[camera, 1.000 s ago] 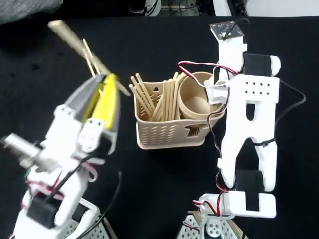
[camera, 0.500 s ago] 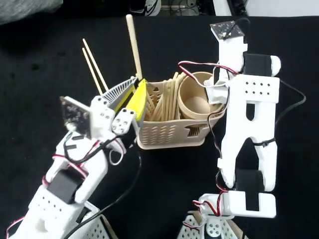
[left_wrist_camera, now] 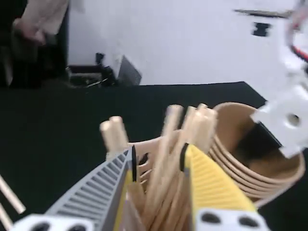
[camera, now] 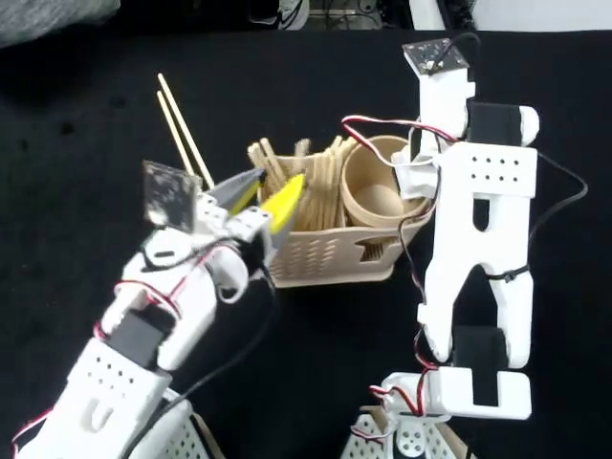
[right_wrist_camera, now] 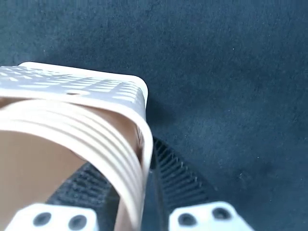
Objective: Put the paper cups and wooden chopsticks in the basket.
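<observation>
Wooden chopsticks (camera: pixel 320 186) standing in the basket (camera: pixel 325 258) are leaning in many directions, and I think this is making the main risk here. The left gripper (camera: pixel 271 186) is hanging low over the end of the basket that is far from the paper cups (camera: pixel 382 182). Its grey and yellow jaws are apart, and in the left wrist view several stick ends are showing between them. If the arm is lifting or swinging away without care, a jaw may be catching one of these ends and dragging it out, or it may be pushing the light basket sideways. The right gripper (right_wrist_camera: pixel 130 163) is helping against this. Its jaws are clamping the basket wall together with the rims of the stacked cups, one jaw inside and one outside, so the basket is being held in place. A second danger is waiting with the two loose chopsticks (camera: pixel 180 124). They are lying flat and thin on the black table cloth (camera: pixel 96 96), close side by side, so a gripper may be sliding over them or taking only one.

These two sticks are lying just beside the left gripper, farther from the robot's base and on the side away from the basket. The cups are sitting nested inside the basket, at the right gripper's end.
</observation>
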Available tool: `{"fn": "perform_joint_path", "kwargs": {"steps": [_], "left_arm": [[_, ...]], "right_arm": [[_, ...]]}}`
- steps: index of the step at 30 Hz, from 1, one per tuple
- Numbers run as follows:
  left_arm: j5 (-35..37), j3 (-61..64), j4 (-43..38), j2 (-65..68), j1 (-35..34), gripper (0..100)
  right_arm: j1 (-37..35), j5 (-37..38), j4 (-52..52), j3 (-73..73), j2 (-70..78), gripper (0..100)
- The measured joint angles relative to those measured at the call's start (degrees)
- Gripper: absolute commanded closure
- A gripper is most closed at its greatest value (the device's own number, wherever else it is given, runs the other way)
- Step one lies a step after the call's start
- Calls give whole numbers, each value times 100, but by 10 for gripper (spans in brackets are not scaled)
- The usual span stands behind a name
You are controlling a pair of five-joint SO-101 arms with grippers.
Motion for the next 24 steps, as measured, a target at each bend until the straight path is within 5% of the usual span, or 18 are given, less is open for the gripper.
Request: {"fn": "perform_joint_path", "kwargs": {"steps": [8,14,24], "left_arm": [[193,-774,1029,0,-703,798],[765,-1442,1486,211,-2075,795],[782,-3314,2040,3640,-2620,794]], "right_arm": [[-88,-9,0,0,0,986],[-88,-9,0,0,0,986],[-88,-9,0,0,0,986]]}}
